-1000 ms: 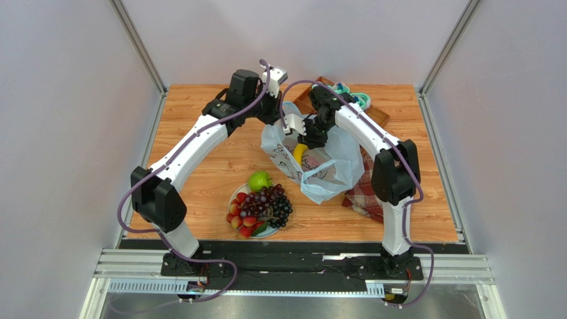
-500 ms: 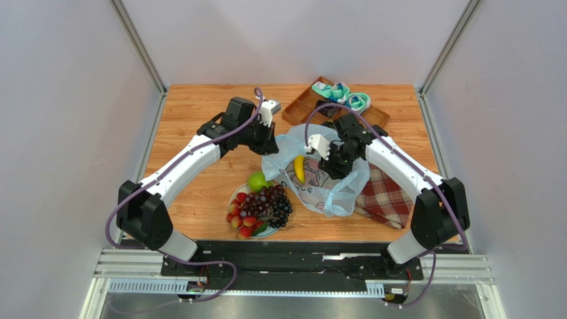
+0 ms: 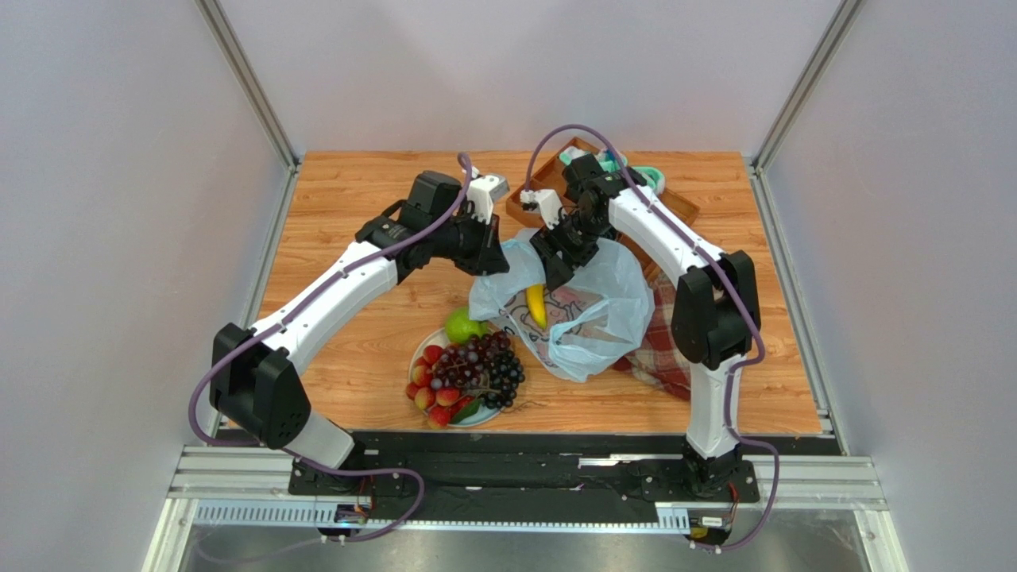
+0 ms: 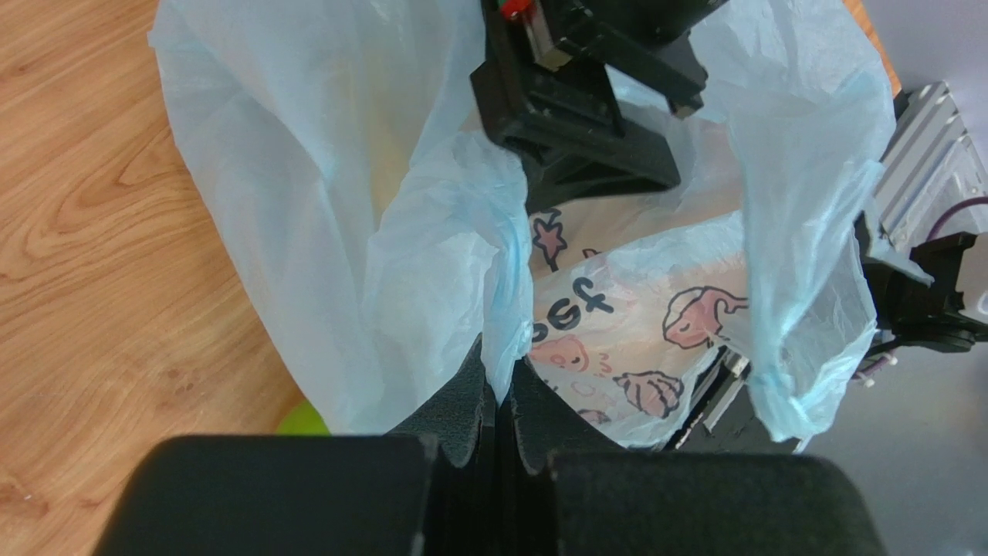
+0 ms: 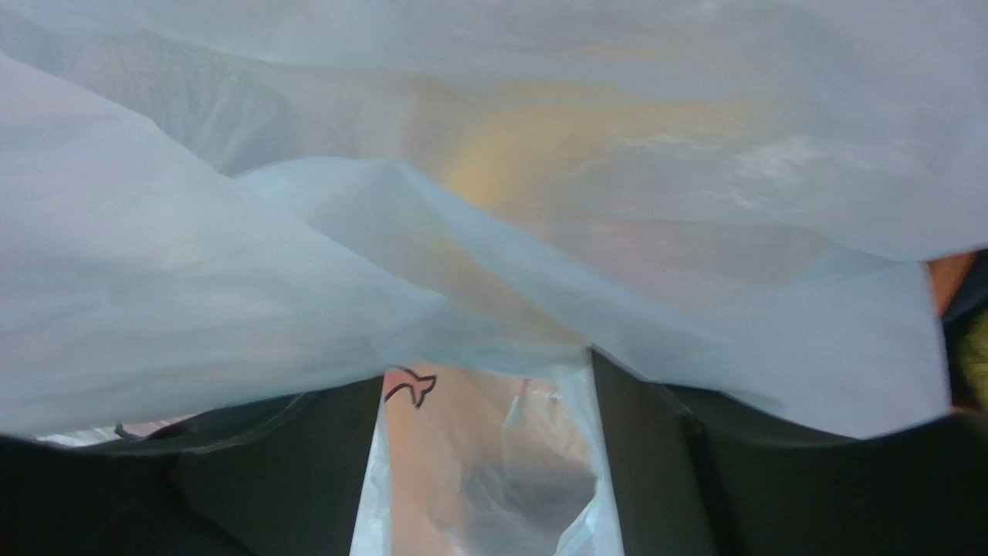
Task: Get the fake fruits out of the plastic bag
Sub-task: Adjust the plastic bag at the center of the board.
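The pale-blue plastic bag [image 3: 585,312] lies at mid-table with its mouth facing up and toward the near side. My left gripper [image 4: 506,392] is shut on the bag's rim [image 4: 510,290] and holds it up. My right gripper [image 3: 561,247] is at the bag's mouth with its jaws open, and bag film [image 5: 348,255] is draped over its fingers [image 5: 290,463]. A yellow banana [image 3: 536,305] lies inside the bag and shows as a yellow blur [image 5: 522,162] through the film. The green apple [image 3: 463,324], purple grapes [image 3: 492,365] and red fruits [image 3: 432,393] sit on a plate [image 3: 482,418] near the bag.
A red plaid cloth [image 3: 659,355] lies under the bag's right side. A wooden tray [image 3: 525,200] with teal-white socks [image 3: 645,179] stands at the back, just behind my right gripper. Grey walls enclose the table on the left, right and far sides.
The bag has come down from its lifted position of a second ago. My right gripper has moved back and left to the bag's mouth, and its jaws have widened. The left grip holds.
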You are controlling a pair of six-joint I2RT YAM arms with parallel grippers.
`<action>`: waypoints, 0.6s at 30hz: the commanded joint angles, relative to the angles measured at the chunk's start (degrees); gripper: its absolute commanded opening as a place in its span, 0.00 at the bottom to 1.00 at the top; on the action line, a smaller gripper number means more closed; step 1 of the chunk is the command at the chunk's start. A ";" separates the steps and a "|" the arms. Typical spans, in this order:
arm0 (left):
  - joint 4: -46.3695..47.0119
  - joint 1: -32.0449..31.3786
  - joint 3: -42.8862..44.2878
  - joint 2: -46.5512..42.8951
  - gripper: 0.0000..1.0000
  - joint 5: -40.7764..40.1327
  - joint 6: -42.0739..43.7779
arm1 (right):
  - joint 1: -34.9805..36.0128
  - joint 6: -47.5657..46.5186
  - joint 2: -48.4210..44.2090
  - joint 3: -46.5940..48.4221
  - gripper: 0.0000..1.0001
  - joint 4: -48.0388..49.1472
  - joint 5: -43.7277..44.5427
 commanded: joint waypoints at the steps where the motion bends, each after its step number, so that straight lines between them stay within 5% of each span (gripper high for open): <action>1: 2.88 -0.16 1.67 -1.62 0.00 1.44 -2.01 | 1.37 10.80 1.46 3.83 0.72 -3.89 -0.55; 8: 4.29 -0.16 2.28 -1.97 0.00 2.06 -3.85 | 3.75 14.23 4.01 2.96 0.78 -3.63 3.15; 18: 5.00 -0.16 4.30 -1.28 0.00 4.16 -8.08 | 3.75 13.62 6.91 4.01 0.68 -4.95 4.90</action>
